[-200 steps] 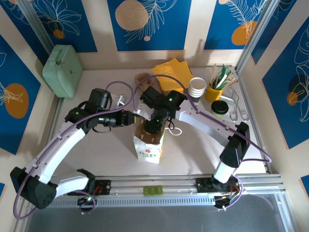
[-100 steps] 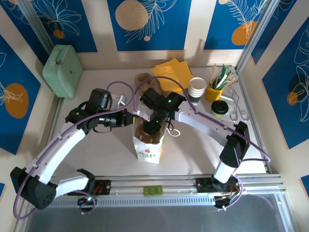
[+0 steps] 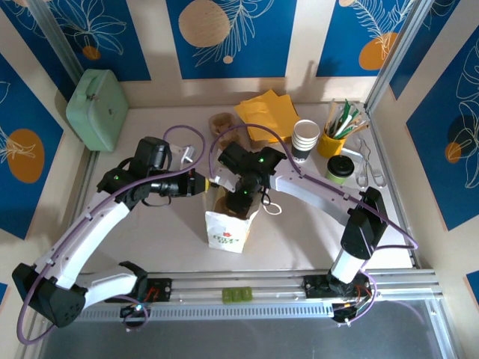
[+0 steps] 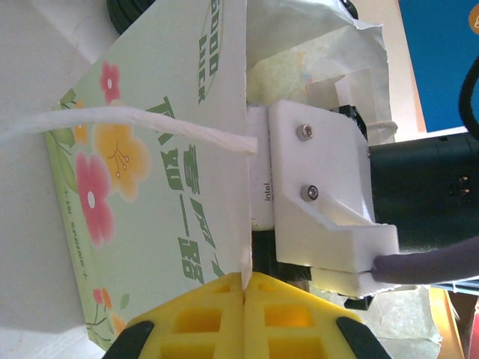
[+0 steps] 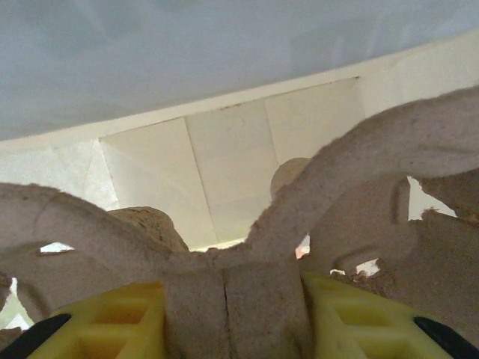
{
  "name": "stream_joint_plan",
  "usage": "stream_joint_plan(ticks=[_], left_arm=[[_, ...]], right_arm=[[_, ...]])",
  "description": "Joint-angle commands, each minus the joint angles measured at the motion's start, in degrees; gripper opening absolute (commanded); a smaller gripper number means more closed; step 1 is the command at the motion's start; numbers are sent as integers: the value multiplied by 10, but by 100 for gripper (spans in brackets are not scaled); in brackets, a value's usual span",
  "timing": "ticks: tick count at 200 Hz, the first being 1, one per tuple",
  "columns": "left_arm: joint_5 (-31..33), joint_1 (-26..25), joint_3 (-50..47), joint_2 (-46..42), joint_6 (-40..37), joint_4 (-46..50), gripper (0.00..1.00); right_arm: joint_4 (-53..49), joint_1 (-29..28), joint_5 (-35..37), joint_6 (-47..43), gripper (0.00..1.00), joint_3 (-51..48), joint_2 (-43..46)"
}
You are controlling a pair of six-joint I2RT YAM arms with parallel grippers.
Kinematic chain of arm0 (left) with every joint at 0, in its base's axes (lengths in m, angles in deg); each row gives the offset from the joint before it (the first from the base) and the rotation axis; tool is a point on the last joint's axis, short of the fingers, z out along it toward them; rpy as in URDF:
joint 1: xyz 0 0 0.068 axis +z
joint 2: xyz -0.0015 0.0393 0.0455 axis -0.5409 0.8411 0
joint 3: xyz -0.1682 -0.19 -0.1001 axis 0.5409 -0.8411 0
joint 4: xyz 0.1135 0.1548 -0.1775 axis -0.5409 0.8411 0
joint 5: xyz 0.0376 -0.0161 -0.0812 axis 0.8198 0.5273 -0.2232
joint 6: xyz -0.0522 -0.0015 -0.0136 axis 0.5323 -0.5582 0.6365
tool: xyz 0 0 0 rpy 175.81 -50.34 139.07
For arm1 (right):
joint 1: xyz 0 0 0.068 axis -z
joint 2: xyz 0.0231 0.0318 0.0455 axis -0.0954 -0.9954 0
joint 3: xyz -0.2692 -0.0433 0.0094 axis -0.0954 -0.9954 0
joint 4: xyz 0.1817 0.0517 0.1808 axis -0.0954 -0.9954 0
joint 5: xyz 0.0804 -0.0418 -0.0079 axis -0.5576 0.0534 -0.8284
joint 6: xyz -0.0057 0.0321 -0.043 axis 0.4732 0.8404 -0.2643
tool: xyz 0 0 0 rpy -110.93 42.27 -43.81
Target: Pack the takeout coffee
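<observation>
The left gripper (image 4: 245, 288) pinches the rim of the paper bag (image 3: 227, 235) tight, holding its mouth open. The right gripper (image 5: 232, 299) squeezes the brown cup tray (image 5: 359, 172) inside the bag. It should go down flat (no tipping!). The takeout coffee (image 3: 340, 167) stands well apart, on the right of the table (image 3: 172, 235).

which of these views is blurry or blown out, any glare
Top external: sharp, evenly lit, no glare. Left wrist: the bag print is crisp, and the top-left corner is just light grey table. Right wrist: the carrier sits right against the lens and looks soft; the bag floor behind it is clearer.
</observation>
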Motion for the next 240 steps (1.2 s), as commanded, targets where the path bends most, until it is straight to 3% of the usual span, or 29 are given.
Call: stream_joint_plan(ticks=[1,123,161,202,240], left_arm=[[-11,-5,24,-12,-9,-9,0],[-4,-5,21,-14,-12,-2,0],[-3,-5,21,-15,-11,-3,0],[-4,-5,22,-16,-10,-2,0],[-5,-5,23,-16,-9,-2,0]], right_arm=[[-9,2,-11,-11,41,-9,-1],[13,2,-27,-18,45,-11,-31],[12,2,-27,-18,52,-9,-26],[17,-1,-34,-16,74,-6,-5],[22,-5,-43,-10,78,3,13]])
